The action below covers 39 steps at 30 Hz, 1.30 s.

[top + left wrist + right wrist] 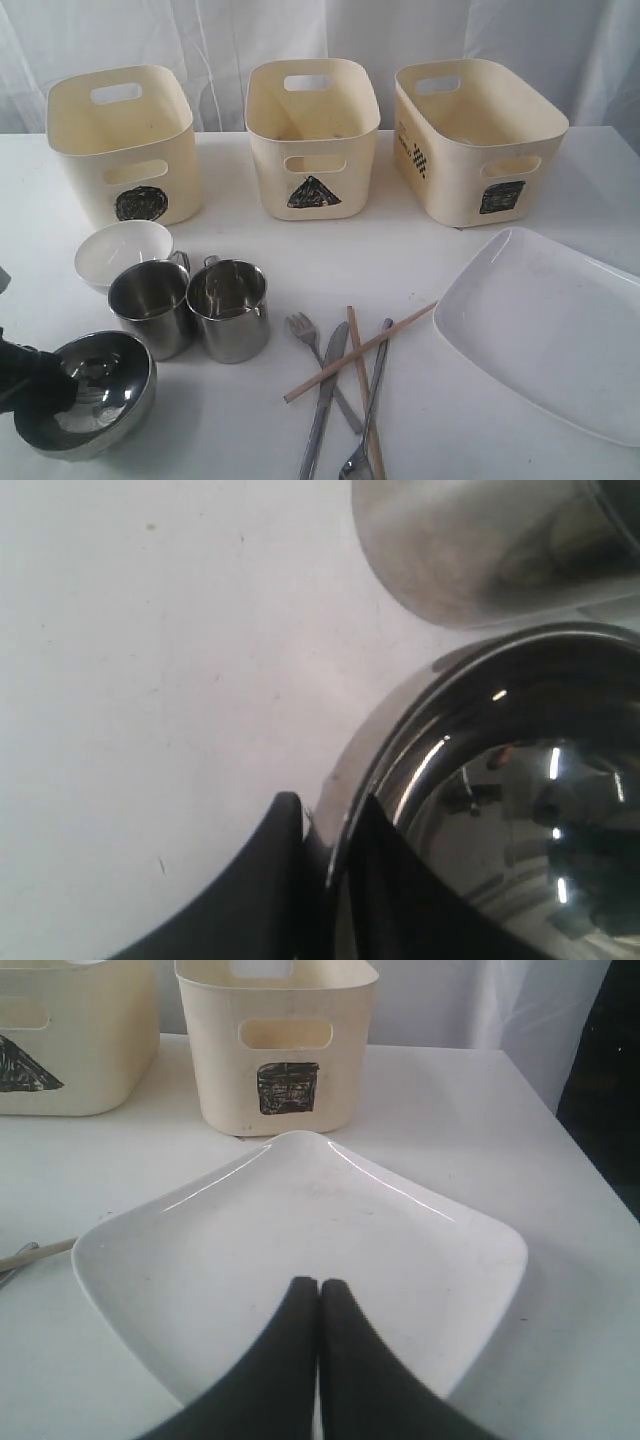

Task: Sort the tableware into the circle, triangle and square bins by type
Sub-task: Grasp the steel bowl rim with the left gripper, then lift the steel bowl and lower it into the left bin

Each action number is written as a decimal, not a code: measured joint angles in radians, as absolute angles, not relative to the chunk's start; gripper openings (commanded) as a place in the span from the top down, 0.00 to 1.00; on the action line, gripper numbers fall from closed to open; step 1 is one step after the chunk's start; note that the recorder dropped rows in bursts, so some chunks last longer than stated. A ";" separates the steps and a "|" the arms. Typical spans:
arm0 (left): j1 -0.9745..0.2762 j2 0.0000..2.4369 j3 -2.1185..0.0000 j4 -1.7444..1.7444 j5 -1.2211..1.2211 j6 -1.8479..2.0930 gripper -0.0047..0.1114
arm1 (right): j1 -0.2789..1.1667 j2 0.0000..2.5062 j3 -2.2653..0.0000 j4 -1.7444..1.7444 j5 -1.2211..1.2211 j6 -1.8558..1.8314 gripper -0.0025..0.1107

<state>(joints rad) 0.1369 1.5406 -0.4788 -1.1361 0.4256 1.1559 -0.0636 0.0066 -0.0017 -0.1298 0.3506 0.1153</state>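
Clamped only on the thin rim of the steel bowl [95, 390] near the table's [420, 265] left edge, the left hand [332, 825] could let it slip or swing against the mug [150, 305]; the right hand [318, 1295], closed, hovers over the plate [300, 1210].

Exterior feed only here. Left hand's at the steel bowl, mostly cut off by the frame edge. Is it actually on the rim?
Observer: Yes. The left wrist view shows the left hand closed across the rim of the steel bowl, one finger inside and one outside.
Operator: Other arm? Not in my frame at all.
Observer: The right wrist view shows the right hand shut, fingers pressed together with nothing visible between them. It is above the white plate, with the square bin straight beyond.
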 measured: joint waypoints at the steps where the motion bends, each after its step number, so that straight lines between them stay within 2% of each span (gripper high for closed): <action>1: 0.137 1.536 -0.479 -1.134 0.429 1.147 0.96 | -0.064 0.007 -0.002 -0.130 0.351 0.115 0.98; 9: 0.137 1.403 -0.507 -1.129 0.468 1.061 0.96 | -0.064 0.007 -0.002 -0.130 0.351 0.115 0.98; 17: 0.137 1.163 -0.743 -1.146 0.508 0.936 0.96 | -0.064 0.007 -0.002 -0.130 0.351 0.115 0.98; 25: 0.137 1.068 -0.990 -1.408 0.196 1.082 0.96 | -0.064 0.007 -0.002 -0.130 0.351 0.115 0.98; 28: 0.139 1.137 -1.047 -1.523 0.125 1.135 0.96 | -0.064 0.007 -0.002 -0.130 0.351 0.115 0.98; 31: 0.139 1.304 -1.150 -1.554 0.198 1.182 0.96 | -0.064 0.007 -0.002 -0.130 0.351 0.115 0.98; 35: 0.127 1.577 -1.375 -1.556 0.259 1.223 0.96 | -0.064 0.007 -0.002 -0.130 0.351 0.115 0.98; 36: 0.124 1.703 -1.494 -1.558 0.266 1.229 0.96 | -0.064 0.007 -0.002 -0.130 0.351 0.115 0.98; 39: 0.096 1.868 -1.647 -1.509 0.215 1.239 0.96 | -0.064 0.007 -0.002 -0.130 0.351 0.115 0.98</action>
<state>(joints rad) 0.0958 1.8680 -1.6473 -1.5088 0.2146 1.2391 -0.0636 0.0066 -0.0017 -0.1298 0.3506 0.1153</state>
